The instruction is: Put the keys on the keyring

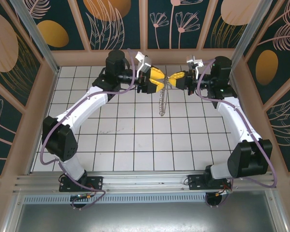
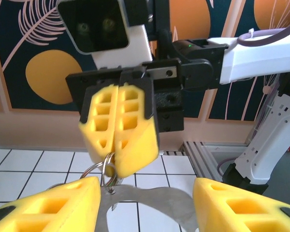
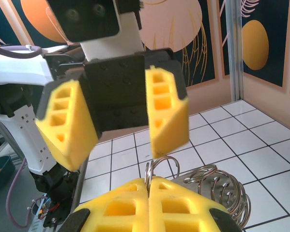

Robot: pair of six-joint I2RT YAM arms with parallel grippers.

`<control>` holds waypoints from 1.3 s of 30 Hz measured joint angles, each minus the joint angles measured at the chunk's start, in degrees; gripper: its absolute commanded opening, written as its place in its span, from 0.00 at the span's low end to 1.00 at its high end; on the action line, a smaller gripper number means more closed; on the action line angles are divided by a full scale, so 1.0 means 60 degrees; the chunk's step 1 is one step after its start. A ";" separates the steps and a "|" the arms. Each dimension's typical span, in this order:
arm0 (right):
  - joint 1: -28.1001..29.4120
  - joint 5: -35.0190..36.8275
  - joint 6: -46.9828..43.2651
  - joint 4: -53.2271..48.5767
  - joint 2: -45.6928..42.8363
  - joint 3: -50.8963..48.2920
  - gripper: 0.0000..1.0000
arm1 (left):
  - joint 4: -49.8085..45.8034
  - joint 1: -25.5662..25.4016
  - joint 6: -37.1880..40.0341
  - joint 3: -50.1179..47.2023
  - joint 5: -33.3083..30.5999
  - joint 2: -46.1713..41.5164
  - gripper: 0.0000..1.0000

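Covering the floor of the cell is a white table (image 1: 135,145) of square tiles with dark lines between them. Walls (image 1: 72,24) stand on three sides, dark blue-green panels printed with pale leaves, flowers and orange ovals, set in light wooden frames. A metal rail (image 1: 145,181) runs along the near edge, and both arm bases are bolted on it.

I count two arms, the left arm (image 1: 86,108) and the right arm (image 1: 236,123), white with black joints. Both reach to the far middle of the table, where the two grippers meet nose to nose above the tiles. Each gripper has two yellow fingers, so four in all.

The left gripper (image 1: 161,80) is released: in the right wrist view its fingers (image 3: 67,121) stand well apart with nothing between them. The right gripper (image 1: 175,78) is clenched, its pads pressed flat together on a thin wire loop that comes out between the tips.

There is one keyring (image 1: 162,104), grey and chain-like. It is held in the air by the right gripper, and its free part hangs down from the meeting point of the grippers. From the top view I cannot tell if its low end touches the table.
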 measured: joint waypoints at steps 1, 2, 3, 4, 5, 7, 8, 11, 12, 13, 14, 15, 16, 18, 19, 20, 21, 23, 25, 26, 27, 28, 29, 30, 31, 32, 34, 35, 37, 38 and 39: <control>0.0000 0.0004 -0.0004 -0.0011 0.0000 0.0000 0.00 | -0.0004 0.0000 -0.0018 0.0000 0.0000 0.0062 0.53; 0.0000 0.0000 0.0000 -0.0011 0.0000 0.0000 0.00 | 0.0000 0.0000 -0.0025 0.0000 0.0000 0.0120 0.52; 0.0000 0.0000 -0.0004 -0.0011 0.0000 0.0000 0.00 | 0.0007 0.0000 -0.0036 0.0000 0.0000 0.0160 0.52; 0.0000 0.0000 -0.0004 -0.0011 -0.0004 0.0000 0.00 | 0.0033 0.0000 -0.0062 0.0000 0.0000 0.0200 0.52; 0.0000 0.0000 0.0000 -0.0011 -0.0004 0.0000 0.00 | 0.0066 0.0000 -0.0095 0.0000 0.0000 0.0226 0.52; 0.0000 0.0000 -0.0004 -0.0015 0.0000 0.0000 0.00 | 0.0138 0.0000 -0.0164 0.0000 0.0004 0.0270 0.52; 0.0000 0.0004 -0.0004 -0.0015 -0.0004 0.0000 0.00 | 0.0175 0.0000 -0.0200 0.0000 0.0004 0.0277 0.52; 0.0000 0.0000 -0.0004 -0.0015 -0.0004 0.0000 0.00 | 0.0280 0.0000 -0.0280 0.0000 0.0015 0.0299 0.51; 0.0000 0.0000 -0.0004 -0.0015 -0.0004 0.0000 0.00 | 0.0288 0.0000 -0.0313 0.0000 0.0022 0.0302 0.50; 0.0000 0.0000 -0.0004 -0.0015 -0.0004 0.0000 0.00 | 0.0317 0.0000 -0.0342 0.0000 0.0047 0.0310 0.49; 0.0000 0.0000 -0.0004 -0.0015 0.0000 0.0000 0.00 | 0.0350 -0.0004 -0.0382 0.0000 0.0080 0.0324 0.48; 0.0000 0.0004 -0.0004 -0.0015 -0.0004 0.0000 0.00 | 0.0353 -0.0022 -0.0401 0.0007 0.0095 0.0328 0.47; 0.0000 0.0000 -0.0004 -0.0015 -0.0004 0.0000 0.00 | 0.0364 -0.0029 -0.0423 0.0022 0.0146 0.0342 0.45; 0.0000 0.0000 -0.0004 -0.0015 -0.0004 0.0000 0.00 | 0.0412 -0.0058 -0.0463 0.0073 0.0244 0.0382 0.42; 0.0000 0.0004 -0.0004 -0.0015 -0.0004 0.0000 0.00 | 0.0430 -0.0087 -0.0492 0.0098 0.0284 0.0408 0.40; 0.0000 -0.0004 -0.0004 -0.0015 -0.0004 0.0000 0.00 | 0.0452 -0.0124 -0.0510 0.0117 0.0310 0.0426 0.37; 0.0000 -0.0029 -0.0004 -0.0018 -0.0004 0.0000 0.00 | 0.0463 -0.0153 -0.0510 0.0127 0.0313 0.0441 0.34; 0.0000 -0.0117 -0.0004 -0.0036 -0.0007 0.0000 0.00 | 0.0499 -0.0171 -0.0521 0.0127 0.0321 0.0470 0.32; 0.0000 -0.0146 -0.0004 -0.0040 -0.0007 0.0000 0.00 | 0.0499 -0.0175 -0.0535 0.0127 0.0324 0.0474 0.33; 0.0000 -0.0149 -0.0004 -0.0044 -0.0007 0.0000 0.00 | 0.0503 -0.0178 -0.0535 0.0127 0.0324 0.0474 0.33; 0.0000 -0.0157 -0.0004 -0.0040 -0.0007 0.0000 0.00 | 0.0506 -0.0182 -0.0535 0.0127 0.0321 0.0474 0.33; 0.0000 -0.0157 -0.0004 -0.0040 -0.0007 0.0000 0.00 | 0.0528 -0.0182 -0.0550 0.0127 0.0321 0.0474 0.32; 0.0000 -0.0157 -0.0004 -0.0040 -0.0007 0.0000 0.00 | 0.0565 -0.0182 -0.0557 0.0127 0.0321 0.0477 0.31; 0.0000 -0.0168 -0.0004 -0.0036 -0.0007 0.0000 0.00 | 0.0605 -0.0182 -0.0594 0.0127 0.0313 0.0481 0.29; 0.0000 -0.0193 -0.0004 -0.0036 -0.0011 0.0000 0.00 | 0.0678 -0.0182 -0.0663 0.0127 0.0313 0.0484 0.28; 0.0000 -0.0200 -0.0004 -0.0029 -0.0011 0.0000 0.00 | 0.0750 -0.0182 -0.0739 0.0127 0.0310 0.0499 0.28; 0.0000 -0.0215 -0.0004 -0.0029 -0.0011 0.0000 0.00 | 0.0918 -0.0189 -0.0900 0.0127 0.0313 0.0535 0.26; 0.0000 -0.0219 -0.0004 -0.0033 -0.0011 0.0000 0.00 | 0.1024 -0.0193 -0.0991 0.0127 0.0310 0.0568 0.24; 0.0000 -0.0215 -0.0004 -0.0033 -0.0011 0.0000 0.00 | 0.1268 -0.0204 -0.1151 0.0127 0.0284 0.0627 0.21; 0.0000 -0.0219 -0.0004 -0.0033 -0.0011 0.0000 0.00 | 0.1370 -0.0219 -0.1239 0.0127 0.0262 0.0648 0.17; 0.0000 -0.0229 -0.0004 -0.0033 -0.0011 0.0000 0.00 | 0.1464 -0.0233 -0.1311 0.0127 0.0233 0.0670 0.13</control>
